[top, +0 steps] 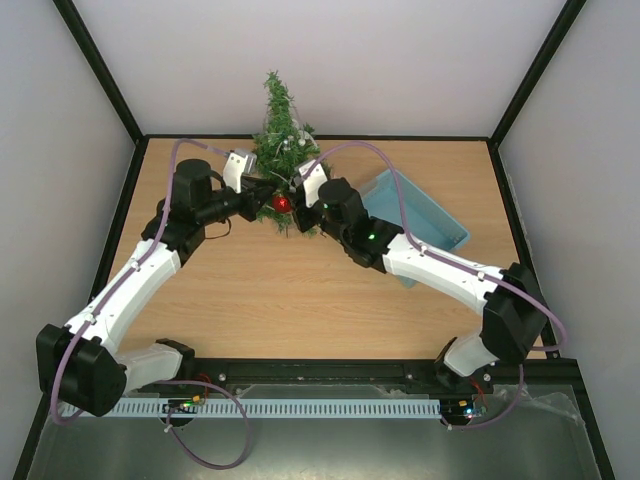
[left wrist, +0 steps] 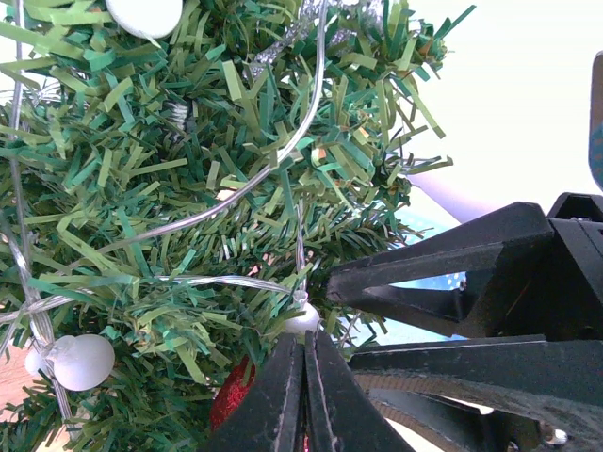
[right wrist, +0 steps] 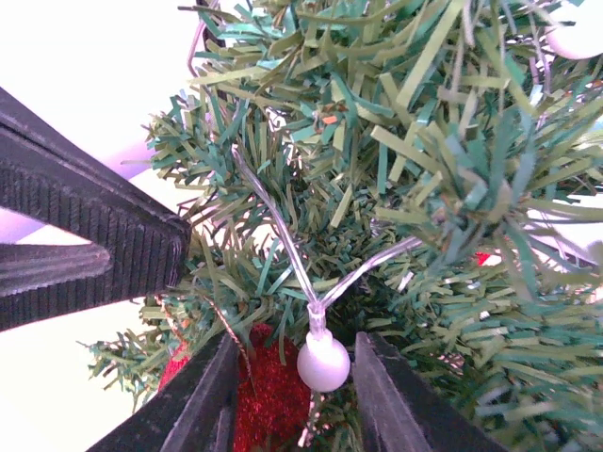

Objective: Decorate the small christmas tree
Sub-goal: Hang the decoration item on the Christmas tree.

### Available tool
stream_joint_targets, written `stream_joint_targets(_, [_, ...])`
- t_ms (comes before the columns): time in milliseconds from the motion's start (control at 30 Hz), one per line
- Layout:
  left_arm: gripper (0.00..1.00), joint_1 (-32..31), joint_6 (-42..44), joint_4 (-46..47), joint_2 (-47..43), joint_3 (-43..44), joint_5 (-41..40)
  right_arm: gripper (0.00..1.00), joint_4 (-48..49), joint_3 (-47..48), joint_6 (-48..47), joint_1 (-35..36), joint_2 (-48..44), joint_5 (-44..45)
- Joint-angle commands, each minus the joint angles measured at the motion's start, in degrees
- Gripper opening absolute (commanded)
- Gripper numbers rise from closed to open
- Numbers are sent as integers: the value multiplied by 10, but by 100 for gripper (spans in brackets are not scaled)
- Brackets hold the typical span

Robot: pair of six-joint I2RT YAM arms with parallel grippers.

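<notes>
Tree: bulb between right fingers

Stands upright at table's far edge, both arms at its lower front; left fingers pressed together, nothing seen held. Right fingers narrowly apart, straddling the bulb, not clamped; right arm nearer.

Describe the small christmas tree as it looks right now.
The small christmas tree stands upright at the far edge of the table: bushy dark green needles, plastic-looking, pointed top. A clear wire with white bulbs winds through it; a red glitter bauble hangs low in front. The shut left gripper and open right gripper reach into its lower branches.
</notes>
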Motion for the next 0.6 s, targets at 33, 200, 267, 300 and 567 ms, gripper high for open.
stream_joint_targets(33, [2, -3, 0, 15, -1, -2, 13, 37, -37, -8, 9, -2, -47, 16])
stream_joint_targets(200, [5, -3, -2, 15, 3, 0, 14, 46, -45, -30, 51, -2, -80, 10])
stream_joint_targets(267, [9, -3, -5, 15, -1, 0, 9, 49, -34, -42, 69, -2, -94, 1])
stream_joint_targets(300, [11, -3, -7, 15, -4, 0, 6, 49, -30, -48, 75, -2, -99, -4])
stream_joint_targets(567, [45, -3, -23, -5, -39, 8, -21, 51, -7, -72, 95, -2, -134, -2])
